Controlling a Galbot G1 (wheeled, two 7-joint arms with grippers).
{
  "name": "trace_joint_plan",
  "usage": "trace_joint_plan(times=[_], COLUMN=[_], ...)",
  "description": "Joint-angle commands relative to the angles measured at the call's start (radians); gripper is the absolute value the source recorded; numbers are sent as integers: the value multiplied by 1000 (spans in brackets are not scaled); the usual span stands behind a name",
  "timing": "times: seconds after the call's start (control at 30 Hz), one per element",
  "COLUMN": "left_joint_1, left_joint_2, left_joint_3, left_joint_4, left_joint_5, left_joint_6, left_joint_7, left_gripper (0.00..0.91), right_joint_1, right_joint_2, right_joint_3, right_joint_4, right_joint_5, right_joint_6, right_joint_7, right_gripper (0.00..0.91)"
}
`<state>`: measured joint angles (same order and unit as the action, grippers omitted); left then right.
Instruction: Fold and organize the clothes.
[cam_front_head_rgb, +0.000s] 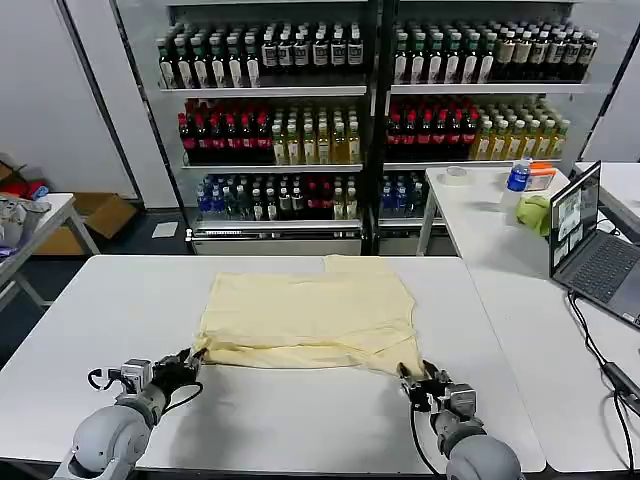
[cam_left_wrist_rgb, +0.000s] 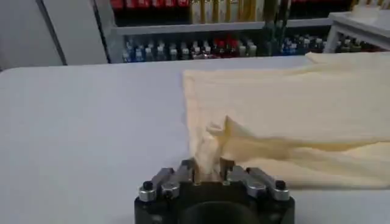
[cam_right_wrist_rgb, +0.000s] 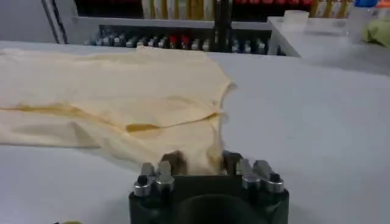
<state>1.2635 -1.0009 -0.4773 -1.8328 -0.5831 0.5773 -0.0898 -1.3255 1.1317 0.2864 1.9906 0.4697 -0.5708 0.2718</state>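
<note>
So the cream-yellow shirt (cam_front_head_rgb: 310, 315) is lying spread out in the middle of the white table (cam_front_head_rgb: 100, 300), and both arms are down at its near hem. The left pincer (cam_front_head_rgb: 192, 357) is pinched shut on the near-left corner, fabric bunched up between the fingers, and the right pincer (cam_front_head_rgb: 420, 380) is clamped on the near-right corner the same way. Looks to me like the start of a pull to draw the cloth nearer and straighten it: both corners grabbed, nothing lifted yet. Next move probably needs both arms pulling that hem evenly toward the near edge so it doesn't skew.
</note>
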Motion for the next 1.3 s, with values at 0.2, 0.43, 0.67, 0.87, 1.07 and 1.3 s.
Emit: trace_joint_plan(times=[0.2,0.43,0.67,0.87,1.07,1.3], left_joint_1=[4,41,155,316,450,577], left_joint_2=[1,3,14,11,-9,-9], left_joint_3=[2,-9,-53,-96,-129,-184], left_joint_4=[7,-27,-150,-297,-403,-469], left_joint_5=[-1,-12,-18,0,25,26], left_joint_6=[0,1,1,1,0,1], left_joint_7=[5,3,-5,-9,-12,-18], left_gripper=[10,10,10,10,10,10], right_joint_1=[-24,-107,-252,-375,-504,-564], right_joint_2=[-1,-24,-55,-73,-81,-104], right_joint_3=[14,62,133,169,190,214], right_joint_4=[23,106,224,307,379,415], right_joint_5=[6,-16,-64,-121,-186,-207], right_joint_6=[-6,-6,-6,-3,1,-7], right_joint_7=[-2,-10,-32,-51,-69,-77], right_gripper=[0,0,0,0,0,0])
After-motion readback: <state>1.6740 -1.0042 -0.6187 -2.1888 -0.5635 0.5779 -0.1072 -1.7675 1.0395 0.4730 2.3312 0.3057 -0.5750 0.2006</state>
